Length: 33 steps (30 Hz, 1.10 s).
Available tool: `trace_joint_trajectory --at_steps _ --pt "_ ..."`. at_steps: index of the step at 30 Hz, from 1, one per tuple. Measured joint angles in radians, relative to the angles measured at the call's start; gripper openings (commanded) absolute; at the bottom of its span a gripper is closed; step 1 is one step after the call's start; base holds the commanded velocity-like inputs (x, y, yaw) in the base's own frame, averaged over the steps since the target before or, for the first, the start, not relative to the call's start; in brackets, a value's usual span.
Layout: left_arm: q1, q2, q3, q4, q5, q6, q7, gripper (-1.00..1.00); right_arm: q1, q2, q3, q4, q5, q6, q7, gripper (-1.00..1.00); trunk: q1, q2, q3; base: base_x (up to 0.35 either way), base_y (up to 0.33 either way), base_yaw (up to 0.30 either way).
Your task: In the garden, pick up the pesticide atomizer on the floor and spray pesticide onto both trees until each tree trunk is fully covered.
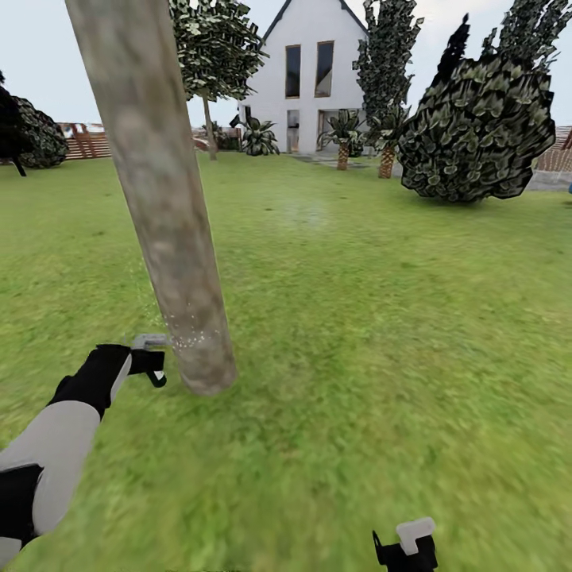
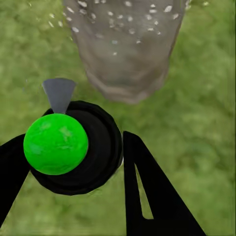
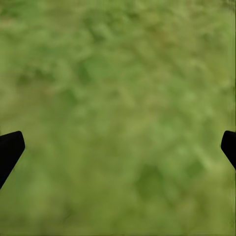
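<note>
My left gripper [image 1: 152, 365] is shut on the pesticide atomizer [image 1: 148, 343], held low beside the base of the near tree trunk [image 1: 171, 230]. In the left wrist view the atomizer [image 2: 83, 147] is a round black body with a bright green ball and a grey nozzle aimed at the trunk [image 2: 128, 54], which carries white specks. The black fingers [image 2: 147, 196] flank the bottle. White specks also dot the trunk's lower part in the head view. A second tree [image 1: 213, 56] stands far back near the house. My right gripper [image 1: 403, 552] hangs open over grass, also seen as gripper [image 3: 123, 140].
Green lawn [image 1: 357, 318] stretches all around. A white house [image 1: 306, 71] stands at the back with palm-like plants in front. A big dark bush [image 1: 477, 135] sits at the right, a wooden fence [image 1: 87, 144] at the far left.
</note>
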Motion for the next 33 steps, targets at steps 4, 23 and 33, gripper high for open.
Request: trace_joint_trajectory --at_steps 4,23,33 --pt "-0.012 0.048 0.002 -0.005 -0.01 0.001 -0.011 -1.0 0.0 0.0 -0.001 0.0 0.0 0.0 0.0 1.0 0.0 0.0 0.0 0.0 0.0 0.028" --pt "-0.108 -0.016 -0.074 -0.183 -0.008 0.22 -0.052 -1.0 0.0 0.0 -0.001 0.002 0.001 0.0 0.0 1.0 0.0 0.0 0.0 0.0 0.0 0.0" --pt "-0.138 -0.017 -0.076 -0.235 -0.007 0.275 -0.115 -1.0 0.0 -0.003 -0.001 0.002 0.001 -0.001 0.0 1.0 0.0 0.0 0.0 0.0 0.0 0.0"
